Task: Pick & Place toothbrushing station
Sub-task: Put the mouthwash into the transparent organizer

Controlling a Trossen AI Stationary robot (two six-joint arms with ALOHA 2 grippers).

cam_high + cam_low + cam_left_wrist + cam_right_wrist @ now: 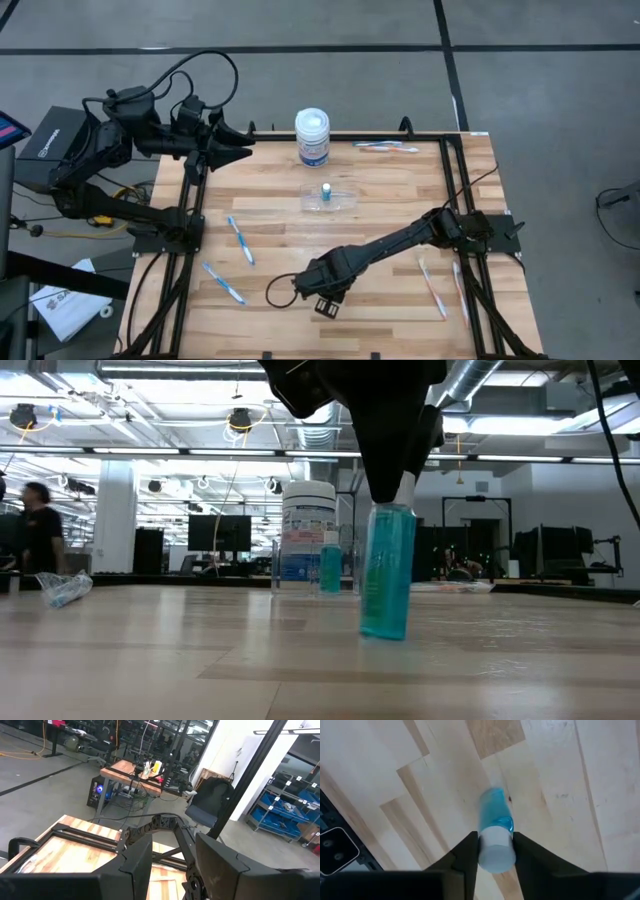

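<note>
1. our right gripper point(495, 851) is closed on the white cap of a small blue bottle point(386, 570), well in front of the clear holder point(329, 196).
2. it seems light, stiff and slippery, so the cap is the best place.
3. left gripper point(240, 153) waits beside the white jar point(312, 137), fingers slightly apart, empty.

The holder point(329, 196) sits mid-table, jar point(312, 137) behind it (toothbrushes point(240, 240) scattered left and right).
</note>
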